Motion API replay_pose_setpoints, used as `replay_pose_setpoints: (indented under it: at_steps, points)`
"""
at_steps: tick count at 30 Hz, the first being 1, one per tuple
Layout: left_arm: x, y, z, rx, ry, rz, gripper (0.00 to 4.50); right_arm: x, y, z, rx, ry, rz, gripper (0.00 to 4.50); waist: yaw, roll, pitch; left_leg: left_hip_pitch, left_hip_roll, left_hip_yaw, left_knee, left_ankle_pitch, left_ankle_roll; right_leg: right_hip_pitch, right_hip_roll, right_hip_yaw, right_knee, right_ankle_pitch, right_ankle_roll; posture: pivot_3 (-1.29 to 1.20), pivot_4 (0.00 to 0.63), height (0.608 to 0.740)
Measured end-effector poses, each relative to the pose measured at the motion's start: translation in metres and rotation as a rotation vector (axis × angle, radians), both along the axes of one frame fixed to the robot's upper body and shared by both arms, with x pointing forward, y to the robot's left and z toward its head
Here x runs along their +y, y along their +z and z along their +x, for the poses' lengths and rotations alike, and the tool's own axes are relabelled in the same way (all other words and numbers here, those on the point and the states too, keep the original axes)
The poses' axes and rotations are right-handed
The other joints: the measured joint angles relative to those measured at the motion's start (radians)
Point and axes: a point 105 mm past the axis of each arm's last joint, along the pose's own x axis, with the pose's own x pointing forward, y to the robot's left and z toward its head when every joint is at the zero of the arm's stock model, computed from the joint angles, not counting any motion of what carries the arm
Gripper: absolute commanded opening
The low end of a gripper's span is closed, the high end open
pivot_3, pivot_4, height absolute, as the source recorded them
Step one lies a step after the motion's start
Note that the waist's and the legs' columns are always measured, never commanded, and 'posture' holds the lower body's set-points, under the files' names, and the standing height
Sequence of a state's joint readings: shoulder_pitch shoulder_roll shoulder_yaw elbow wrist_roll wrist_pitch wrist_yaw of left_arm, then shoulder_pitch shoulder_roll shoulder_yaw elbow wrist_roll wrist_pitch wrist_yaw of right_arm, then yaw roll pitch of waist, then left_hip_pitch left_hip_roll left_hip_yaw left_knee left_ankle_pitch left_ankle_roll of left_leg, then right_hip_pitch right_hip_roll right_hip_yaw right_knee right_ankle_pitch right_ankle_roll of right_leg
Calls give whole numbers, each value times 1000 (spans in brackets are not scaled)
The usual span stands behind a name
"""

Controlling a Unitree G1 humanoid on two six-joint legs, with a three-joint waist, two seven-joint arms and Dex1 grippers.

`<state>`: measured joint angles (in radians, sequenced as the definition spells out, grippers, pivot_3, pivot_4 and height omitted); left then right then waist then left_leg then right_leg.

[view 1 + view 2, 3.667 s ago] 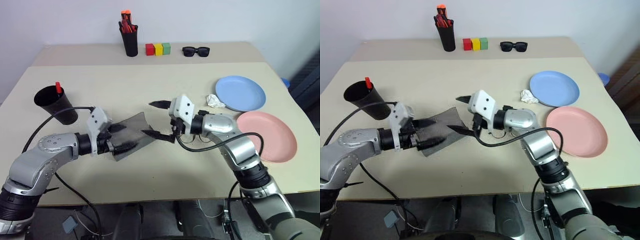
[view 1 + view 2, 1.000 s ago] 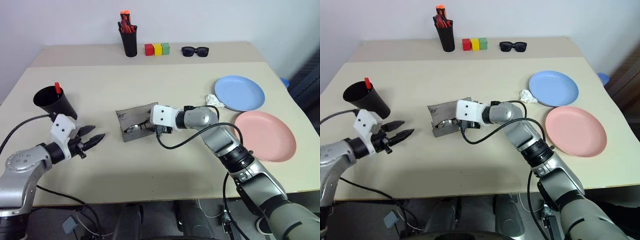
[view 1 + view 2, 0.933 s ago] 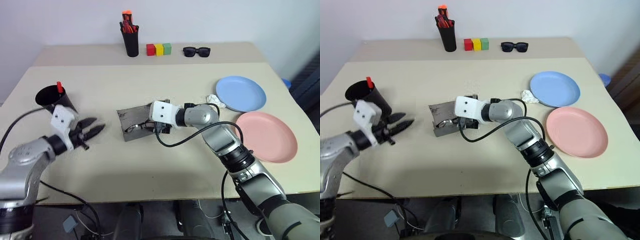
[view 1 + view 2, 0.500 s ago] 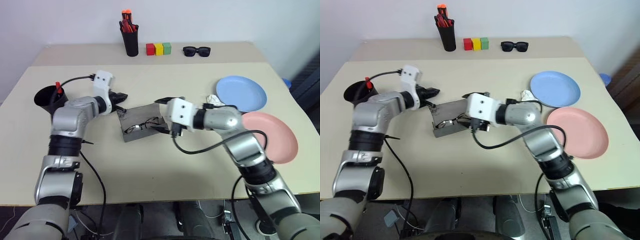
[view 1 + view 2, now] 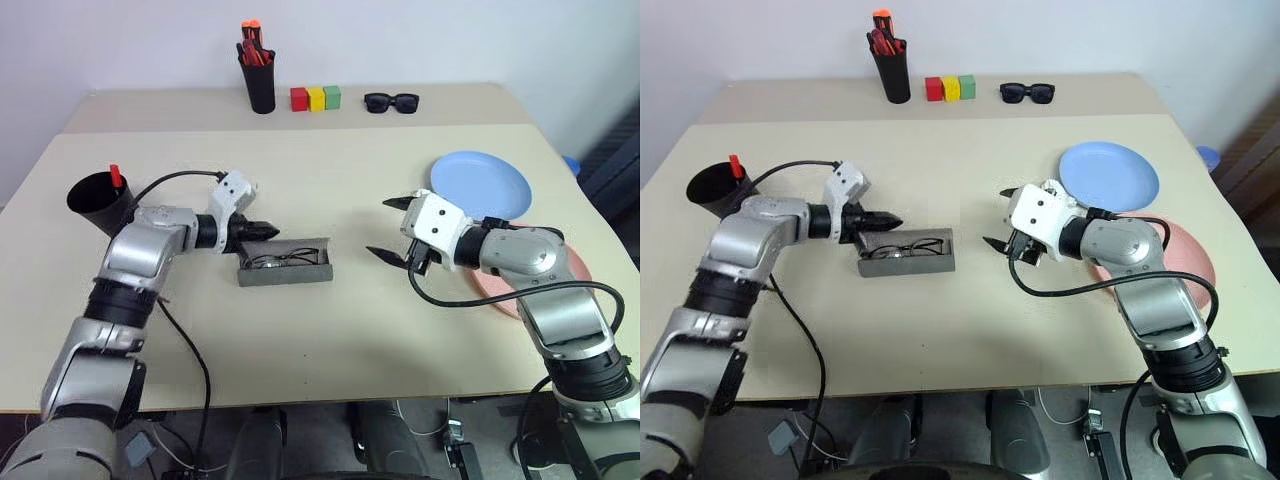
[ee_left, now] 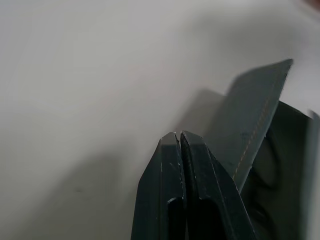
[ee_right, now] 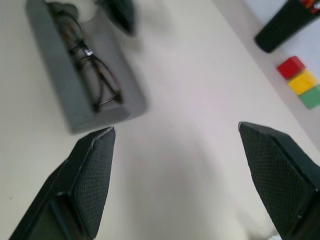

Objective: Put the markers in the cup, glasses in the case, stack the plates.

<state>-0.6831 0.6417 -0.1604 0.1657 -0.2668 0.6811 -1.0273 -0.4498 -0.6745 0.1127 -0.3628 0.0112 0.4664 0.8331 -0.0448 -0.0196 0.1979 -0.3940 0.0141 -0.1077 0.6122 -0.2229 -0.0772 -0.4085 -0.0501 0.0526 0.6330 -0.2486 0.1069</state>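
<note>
Nearest, we count one grey case [image 5: 286,267] lying open mid-table with one pair of glasses [image 5: 283,261] inside. Left gripper [image 5: 268,231], fingers pressed together on nothing, sits at its left end; right gripper [image 5: 393,229], splayed and empty, hangs to its right. Two plates: pink [image 5: 580,262], then blue [image 5: 480,185]. One black cup [image 5: 100,201] holds one red marker [image 5: 116,175]. Farthest: one pen holder [image 5: 260,83], three blocks [image 5: 316,97], one pair of sunglasses [image 5: 391,102].

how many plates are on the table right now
2. The blue plate lies at the table's right side. The pink plate sits just nearer the robot, partly hidden behind the right arm. They are not stacked.
</note>
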Motion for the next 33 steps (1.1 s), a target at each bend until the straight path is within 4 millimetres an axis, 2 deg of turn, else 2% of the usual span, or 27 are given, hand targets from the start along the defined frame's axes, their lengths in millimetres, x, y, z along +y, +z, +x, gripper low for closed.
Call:
replay_pose_setpoints:
  at_steps: [3, 6, 8, 11, 15, 18, 21, 22, 24, 26, 29, 33]
  points:
    - [1, -10, -24, -13, -71, 68, 56, -23, -5, 19, 5, -123, -40, 3993, 2, 0, 0, 0, 0, 0, 1, 0, 0, 0, 0, 0, -1, -2, -3, 0, 150, 740]
    - [2, -11, -41, -41, -115, 113, 56, -62, -9, 41, 17, -299, -93, 3993, 3, 0, 0, 0, 0, 2, 1, 0, 0, 1, -1, 1, -2, -2, -4, 0, 150, 740]
    - [1, -12, -45, -67, -113, 112, 56, -87, -13, 53, 30, -405, -117, 3993, 3, 1, 0, 1, 0, 2, 0, 0, 0, 1, -1, 1, -2, -2, -4, 0, 150, 740]
    - [-4, -14, -45, -108, -105, 65, 56, -111, -23, 65, 46, -505, -151, 3993, 2, 1, 0, 0, 0, 3, 0, 0, 0, 1, -1, 1, -2, -2, -4, 0, 150, 740]
    - [-15, -2, -40, -187, -72, -61, 56, -131, -37, 83, 63, -585, -183, 3993, -2, 1, 0, 0, 0, 3, 1, 0, 0, 1, -1, 1, -2, -1, -3, 0, 150, 740]
    - [-16, 14, -41, -256, -67, -124, 0, -140, -50, 93, 63, -621, -216, 3091, -3, 1, 1, 1, 0, 3, 0, 0, 0, 0, -1, 1, -1, -1, -2, 0, 150, 740]
    - [-18, 18, -43, -263, -56, -154, 0, -139, -54, 99, 53, -617, -225, 1617, -2, 2, 1, 1, 0, 3, 0, 0, 0, 0, -1, 2, -1, 0, 0, 0, 150, 740]
    - [-19, 17, -44, -258, -53, -166, 0, -137, -54, 101, 47, -611, -225, 994, -1, 2, 1, 0, 0, 3, 0, 0, 0, 0, -1, 2, -1, 0, 0, 0, 150, 740]
    - [-21, 17, -45, -252, -46, -185, 0, -135, -50, 103, 31, -598, -227, 36, -1, 2, 1, 0, 0, 3, 0, 0, 0, 0, -1, 2, -1, 0, 0, 0, 150, 740]
    - [-20, 17, -44, -254, -33, -189, 0, -134, -48, 104, 24, -598, -230, 36, 0, 2, 1, 0, 0, 3, 0, 0, 0, 0, -1, 2, -1, 0, 0, 0, 150, 740]
    - [-22, 18, -42, -279, -14, -200, 0, -130, -34, 102, -25, -582, -228, 36, 2, 2, 1, 0, 0, 3, 0, 0, 0, 0, -1, 2, -1, 0, 0, 0, 150, 740]
    - [-22, 18, -35, -300, 24, -206, 0, -145, -6, 81, -93, -603, -252, 36, 10, 4, 2, -1, -1, 2, 1, 0, 0, 0, -1, 1, -2, 0, 1, 0, 150, 740]
